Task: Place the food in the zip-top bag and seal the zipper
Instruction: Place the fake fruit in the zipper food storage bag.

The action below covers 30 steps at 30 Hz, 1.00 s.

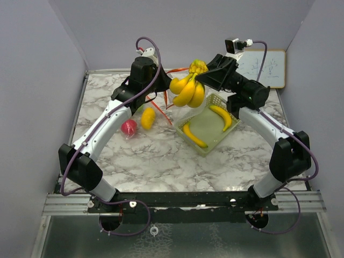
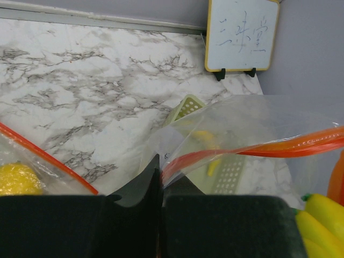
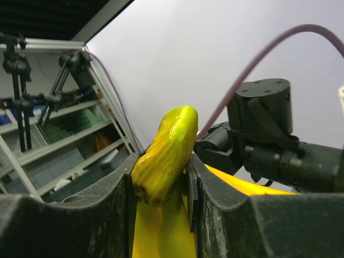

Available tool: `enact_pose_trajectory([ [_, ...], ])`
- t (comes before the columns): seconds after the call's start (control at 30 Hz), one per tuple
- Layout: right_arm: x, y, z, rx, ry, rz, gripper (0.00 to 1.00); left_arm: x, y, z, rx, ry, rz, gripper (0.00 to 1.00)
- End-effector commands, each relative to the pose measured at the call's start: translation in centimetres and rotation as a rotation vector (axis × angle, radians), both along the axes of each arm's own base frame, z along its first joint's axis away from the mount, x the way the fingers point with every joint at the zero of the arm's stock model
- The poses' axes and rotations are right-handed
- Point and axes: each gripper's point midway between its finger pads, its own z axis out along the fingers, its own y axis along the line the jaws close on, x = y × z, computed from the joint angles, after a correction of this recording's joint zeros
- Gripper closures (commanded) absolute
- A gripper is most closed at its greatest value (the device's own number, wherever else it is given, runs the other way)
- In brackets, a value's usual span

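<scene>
My right gripper [image 1: 200, 71] is shut on the stem of a bunch of yellow bananas [image 1: 187, 91] and holds it high above the table; the stem [image 3: 164, 156] sits between its fingers. My left gripper [image 1: 157, 92] is shut on the orange zipper edge [image 2: 215, 153] of the clear zip-top bag [image 2: 252, 123], lifted, with the bunch just to its right [image 2: 317, 220]. A yellow fruit [image 1: 148, 117] and a red-pink fruit [image 1: 129, 127] lie in another zip-top bag on the table. Two single bananas [image 1: 194, 136] lie in the pale green mesh tray [image 1: 207, 148].
A small whiteboard [image 1: 264, 68] leans on the back wall at the right, also in the left wrist view [image 2: 243, 35]. Grey walls close in the marble table [image 1: 161, 161] on three sides.
</scene>
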Motion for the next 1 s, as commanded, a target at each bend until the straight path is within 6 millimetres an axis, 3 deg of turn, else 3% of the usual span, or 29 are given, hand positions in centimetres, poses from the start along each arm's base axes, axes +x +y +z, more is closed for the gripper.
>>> enact_pose_trajectory([
  [0.0, -0.1, -1.7, 0.6, 0.133, -0.018, 0.029, 0.89, -0.1, -0.9, 1.0, -0.084, -0.011, -0.034, 1.00],
  [0.17, -0.1, -1.3, 1.5, 0.111, -0.059, 0.031, 0.89, 0.1, -0.9, 0.7, -0.084, -0.007, -0.032, 1.00],
  [0.23, 0.9, -0.9, 1.1, 0.076, -0.017, -0.006, 0.90, 0.1, -1.1, 1.1, -0.097, -0.016, -0.038, 1.00],
  [0.47, 5.5, -1.1, -4.5, -0.038, 0.206, -0.191, 0.90, -0.1, -0.8, 2.2, -0.114, -0.039, -0.040, 1.00],
  [0.63, 7.9, -1.0, -7.4, -0.183, 0.213, -0.390, 0.90, -0.5, -0.9, 2.3, -0.127, -0.035, -0.050, 1.00],
  [0.97, 12.8, -3.1, -7.5, -0.241, 0.175, -0.740, 0.90, -1.5, -2.0, 1.9, -0.194, 0.004, -0.110, 1.00],
])
